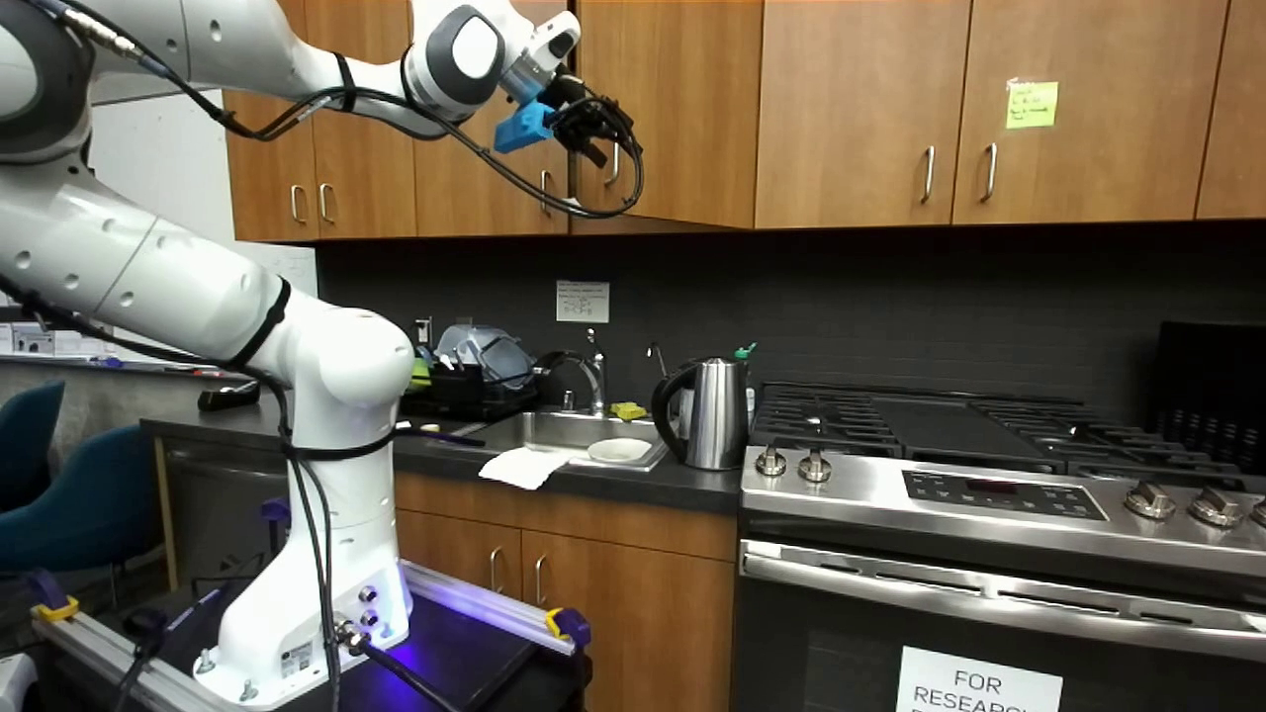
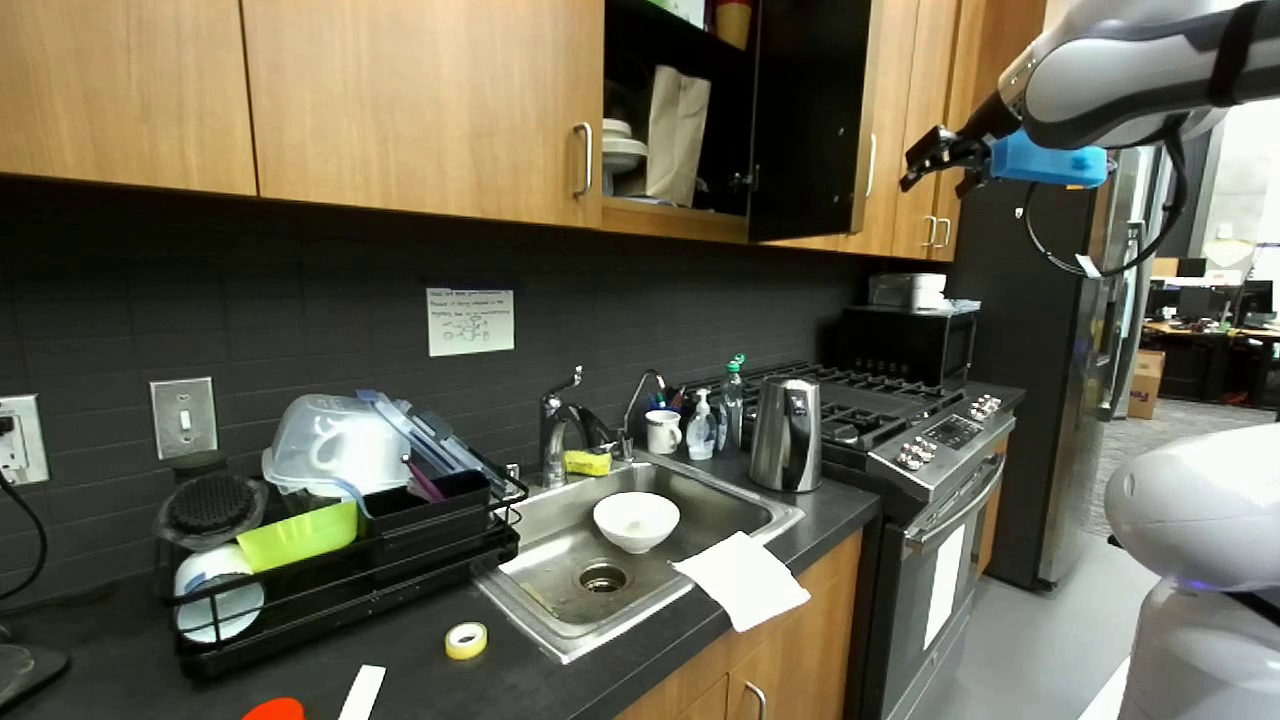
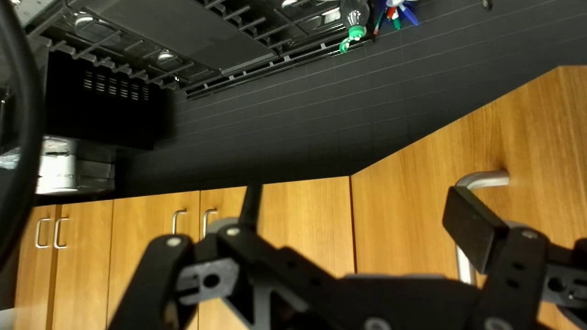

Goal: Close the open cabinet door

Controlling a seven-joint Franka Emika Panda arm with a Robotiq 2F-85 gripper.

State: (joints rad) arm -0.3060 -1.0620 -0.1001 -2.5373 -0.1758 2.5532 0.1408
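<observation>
One cabinet door (image 1: 682,109) stands swung open above the kettle (image 1: 717,415), a paper bag (image 2: 678,135) showing inside the cupboard (image 2: 680,220). The claw (image 3: 361,208) hangs in front of the door, near its handle (image 3: 486,178), its two fingers (image 3: 472,229) spread apart.

Glossy white robot arm (image 1: 183,267) with dark grey joint trim (image 1: 59,99) and black straps (image 1: 264,322). At its end, a black tool (image 3: 362,217) with flat rectangular pads (image 3: 468,224), silver screws (image 3: 529,234) and grey metal brackets (image 3: 225,272). Just behind the tool, a blue block (image 1: 524,127); near it, looping black cables (image 3: 30,114). Far below the tool, a white base (image 1: 272,603) with bolts (image 1: 205,661) and a label (image 1: 296,660).
</observation>
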